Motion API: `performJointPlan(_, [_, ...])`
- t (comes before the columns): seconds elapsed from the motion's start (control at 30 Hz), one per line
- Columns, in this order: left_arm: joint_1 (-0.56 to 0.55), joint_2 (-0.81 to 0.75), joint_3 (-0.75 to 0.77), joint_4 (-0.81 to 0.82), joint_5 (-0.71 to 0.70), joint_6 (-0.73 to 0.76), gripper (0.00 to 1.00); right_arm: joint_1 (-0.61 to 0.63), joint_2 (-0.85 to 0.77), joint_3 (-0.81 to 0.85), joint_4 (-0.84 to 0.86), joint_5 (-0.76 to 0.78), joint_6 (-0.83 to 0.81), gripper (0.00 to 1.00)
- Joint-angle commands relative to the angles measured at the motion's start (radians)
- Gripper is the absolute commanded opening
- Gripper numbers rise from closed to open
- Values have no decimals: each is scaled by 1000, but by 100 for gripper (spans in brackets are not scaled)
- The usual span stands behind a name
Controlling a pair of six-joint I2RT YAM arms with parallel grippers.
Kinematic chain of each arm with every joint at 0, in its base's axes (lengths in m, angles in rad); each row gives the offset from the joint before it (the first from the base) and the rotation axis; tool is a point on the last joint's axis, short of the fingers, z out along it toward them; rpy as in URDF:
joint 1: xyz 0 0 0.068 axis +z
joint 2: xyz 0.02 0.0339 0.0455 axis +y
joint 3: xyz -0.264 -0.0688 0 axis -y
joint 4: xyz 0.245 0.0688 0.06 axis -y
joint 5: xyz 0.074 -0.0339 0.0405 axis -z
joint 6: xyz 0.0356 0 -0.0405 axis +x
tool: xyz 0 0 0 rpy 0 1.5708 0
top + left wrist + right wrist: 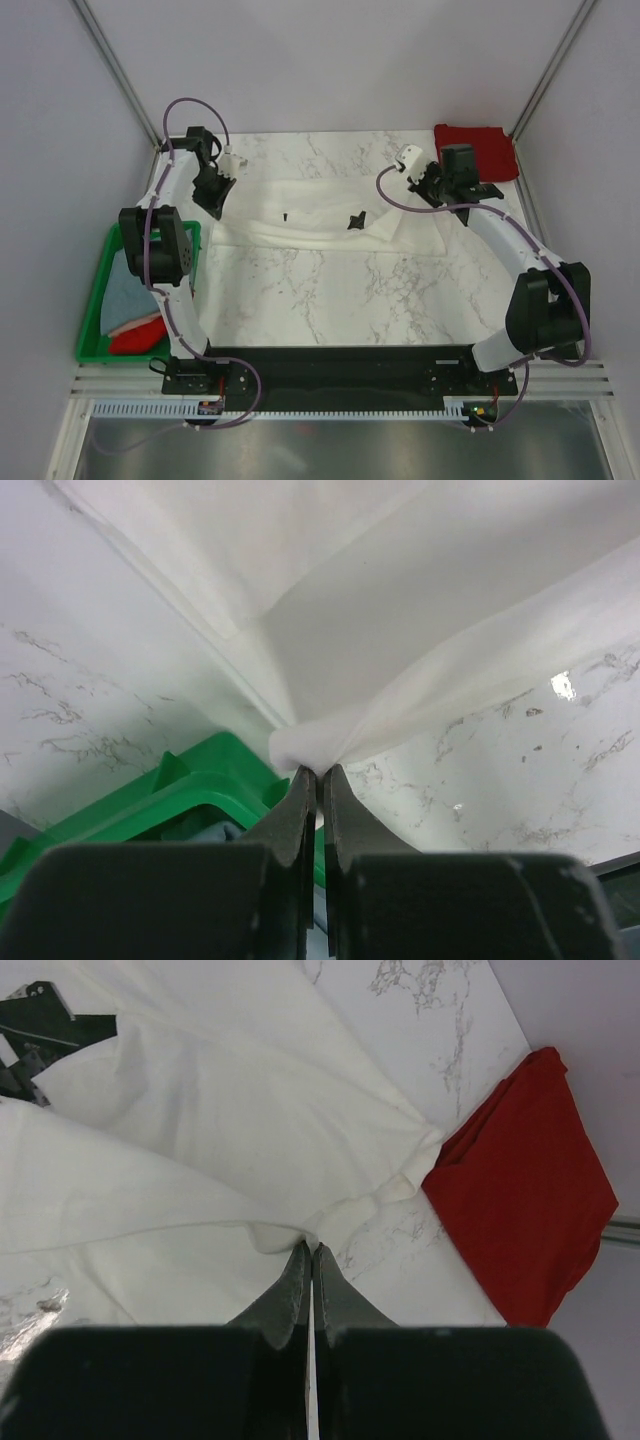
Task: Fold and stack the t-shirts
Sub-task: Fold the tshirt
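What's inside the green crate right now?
A grey-blue shirt and a bright red shirt lie in the green crate. The left arm covers its right side, so anything there or beneath those shirts is hidden.

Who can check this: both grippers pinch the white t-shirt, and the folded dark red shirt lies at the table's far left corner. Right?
Not quite: the dark red shirt lies at the far right corner of the table, as the top external view shows. Left gripper and right gripper do both pinch the white t-shirt.
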Motion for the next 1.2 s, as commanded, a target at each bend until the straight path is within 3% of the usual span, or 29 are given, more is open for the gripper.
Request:
performJointPlan(0.0, [-1, 51, 83, -27, -14, -42, 2, -20, 53, 94, 67, -9, 26, 0])
performJointPlan(0.37, [2, 168, 172, -27, -39, -67, 2, -38, 225, 243, 76, -6, 29, 0])
performJointPlan(1.0, [11, 240, 253, 20, -120, -105, 5, -39, 469, 426, 91, -1, 56, 0])
performJointPlan(1.1, [13, 254, 285, 31, -123, -119, 21, -39, 498, 471, 91, 22, 84, 19])
performJointPlan(1.17, [14, 254, 304, 43, -146, -133, 26, -38, 501, 501, 91, 49, 104, 30])
